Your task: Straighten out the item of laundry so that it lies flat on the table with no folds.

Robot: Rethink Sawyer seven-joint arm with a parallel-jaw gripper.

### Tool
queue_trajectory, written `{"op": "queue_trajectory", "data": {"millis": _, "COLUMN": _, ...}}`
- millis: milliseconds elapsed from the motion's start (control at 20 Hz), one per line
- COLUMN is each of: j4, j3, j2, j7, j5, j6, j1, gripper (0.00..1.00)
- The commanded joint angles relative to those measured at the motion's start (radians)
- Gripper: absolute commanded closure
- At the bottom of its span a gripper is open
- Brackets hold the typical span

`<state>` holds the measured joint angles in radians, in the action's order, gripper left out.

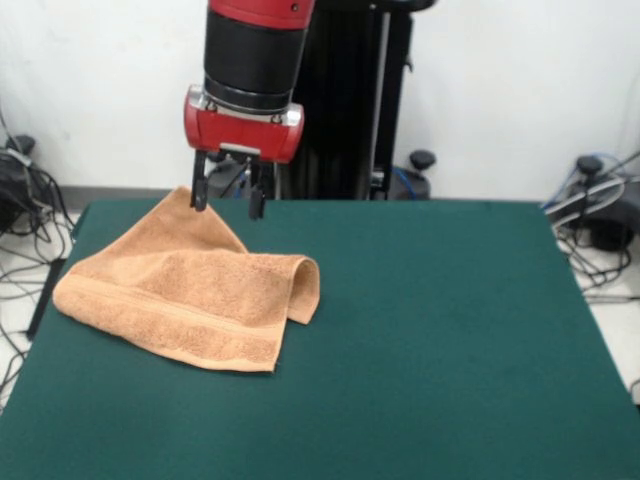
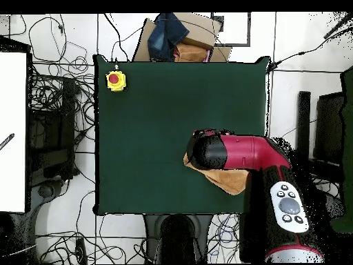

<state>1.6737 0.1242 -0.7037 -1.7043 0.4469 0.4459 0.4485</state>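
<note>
The peach-orange towel (image 1: 190,290) lies on the left part of the dark green table (image 1: 450,330). It is folded over, with a rounded fold at its right side and a raised corner at the far edge. My gripper (image 1: 228,197) is open and points down over the towel's right part, with nothing between its fingers. I cannot tell whether the tips touch the cloth. In the overhead view the red arm (image 2: 241,153) covers the gripper and most of the towel (image 2: 231,181), which shows only as a strip near the table's (image 2: 152,124) bottom right.
A yellow box with a red button (image 2: 116,81) sits at the table's top left corner in the overhead view. A cardboard box with dark cloth (image 2: 179,38) stands beyond the top edge. Cables lie on the floor around the table (image 1: 20,200).
</note>
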Motion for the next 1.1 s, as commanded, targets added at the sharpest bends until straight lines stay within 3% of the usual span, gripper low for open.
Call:
{"op": "queue_trajectory", "data": {"millis": 50, "j4": 0.084, "j3": 0.088, "j2": -0.022, "j7": 0.022, "j5": 0.045, "j6": -0.049, "j1": 0.02, "gripper": 0.0}}
{"op": "queue_trajectory", "data": {"millis": 350, "j4": 0.11, "j3": 0.088, "j2": -0.038, "j7": 0.034, "j5": 0.052, "j6": -0.041, "j1": 0.037, "gripper": 0.0}}
{"op": "queue_trajectory", "data": {"millis": 850, "j4": 0.111, "j3": 0.118, "j2": 0.024, "j7": 0.01, "j5": 0.079, "j6": -0.16, "j1": 0.063, "gripper": 0.0}}
{"op": "queue_trajectory", "data": {"millis": 1100, "j4": 0.081, "j3": 0.079, "j2": 0.033, "j7": 0.036, "j5": 0.077, "j6": -0.064, "j1": 0.035, "gripper": 0.0}}
